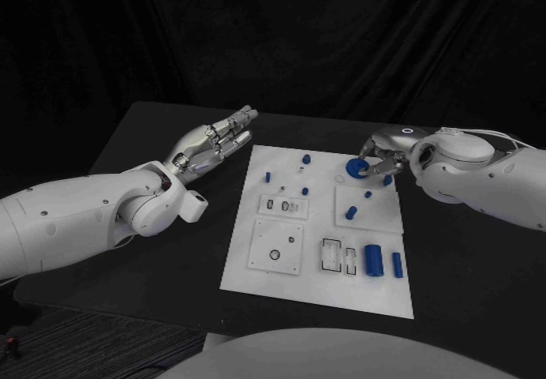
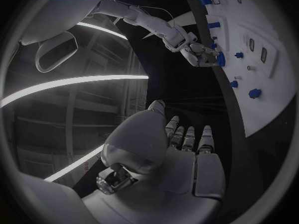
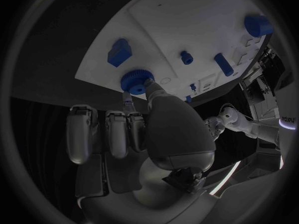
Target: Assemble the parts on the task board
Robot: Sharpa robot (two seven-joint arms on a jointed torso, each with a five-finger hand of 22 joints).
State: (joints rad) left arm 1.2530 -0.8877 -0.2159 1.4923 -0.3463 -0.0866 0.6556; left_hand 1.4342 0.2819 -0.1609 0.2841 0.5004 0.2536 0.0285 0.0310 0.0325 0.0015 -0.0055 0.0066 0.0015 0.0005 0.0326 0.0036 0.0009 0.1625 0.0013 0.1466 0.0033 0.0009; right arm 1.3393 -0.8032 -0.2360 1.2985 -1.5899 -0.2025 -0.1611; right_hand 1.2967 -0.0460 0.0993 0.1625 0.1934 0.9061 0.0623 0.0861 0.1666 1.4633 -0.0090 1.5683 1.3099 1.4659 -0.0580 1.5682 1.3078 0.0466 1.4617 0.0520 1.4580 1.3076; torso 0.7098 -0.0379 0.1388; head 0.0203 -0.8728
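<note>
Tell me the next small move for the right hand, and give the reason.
Probably lower and seat the blue gear onto the task board. The right hand pinches it at the board's far right part, seemingly not released, while the left hand hovers open beside the board, holding nothing.

I see the task board [image 1: 273, 272] lying in the middle of the worktop [image 1: 148, 158]. My left hand [image 1: 214, 144] hovers over the worktop just beside the board's far left corner. My right hand [image 1: 381, 162] sits at the board's far right part, its fingers on a round gear [image 1: 357, 168] there. Two cylinders [image 1: 385, 261] lie side by side at the board's near right, and small pegs [image 1: 287, 175] stand across its far half.
</note>
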